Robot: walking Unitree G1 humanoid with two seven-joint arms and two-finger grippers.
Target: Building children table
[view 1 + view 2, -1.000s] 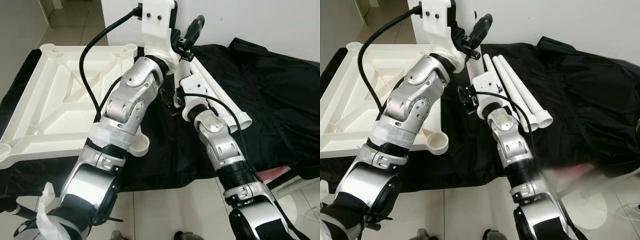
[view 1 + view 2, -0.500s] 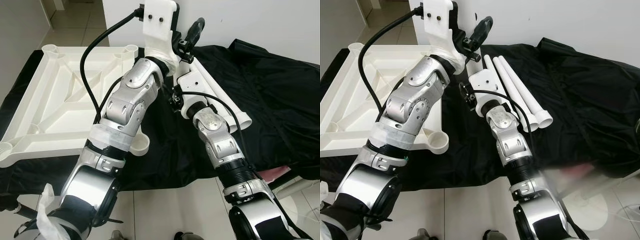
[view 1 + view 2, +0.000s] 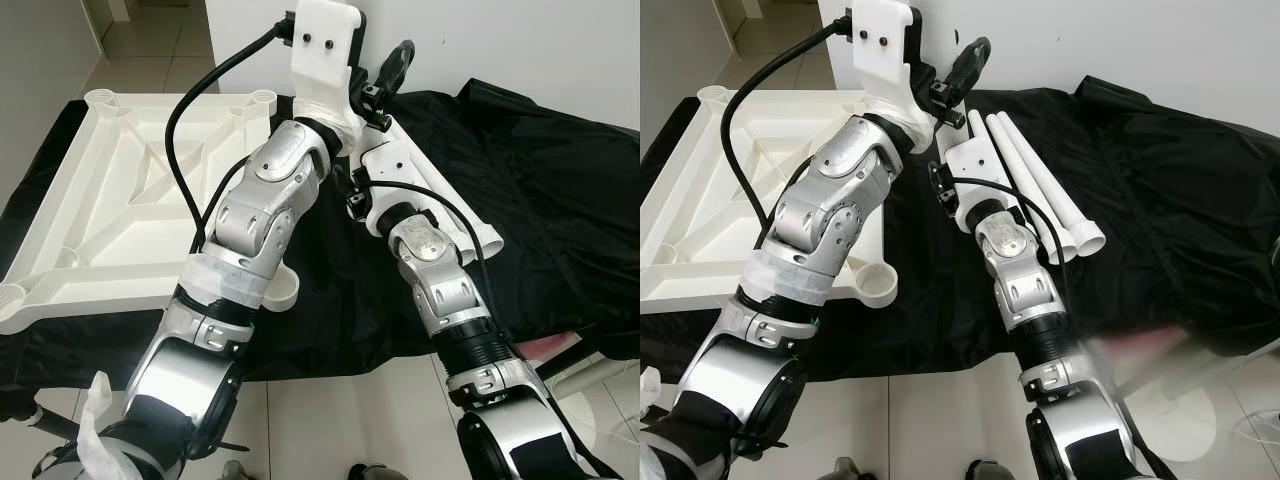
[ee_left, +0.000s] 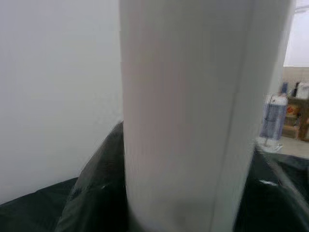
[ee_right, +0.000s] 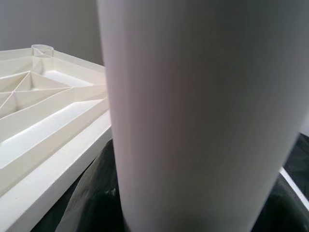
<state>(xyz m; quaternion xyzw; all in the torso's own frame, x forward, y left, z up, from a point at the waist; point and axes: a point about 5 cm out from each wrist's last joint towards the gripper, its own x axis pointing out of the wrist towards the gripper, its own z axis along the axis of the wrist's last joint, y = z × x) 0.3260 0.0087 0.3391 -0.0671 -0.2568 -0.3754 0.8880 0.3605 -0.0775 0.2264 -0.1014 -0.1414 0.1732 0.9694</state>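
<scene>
White plastic fills both wrist views: a table leg right before each camera. The tabletop lies underside up on black cloth, sockets exposed; spare legs lie beside. My right arm's fingers are closed around a leg.

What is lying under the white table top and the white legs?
A black cloth is spread under the white table top and the white legs. What lies beneath the cloth is covered.
</scene>
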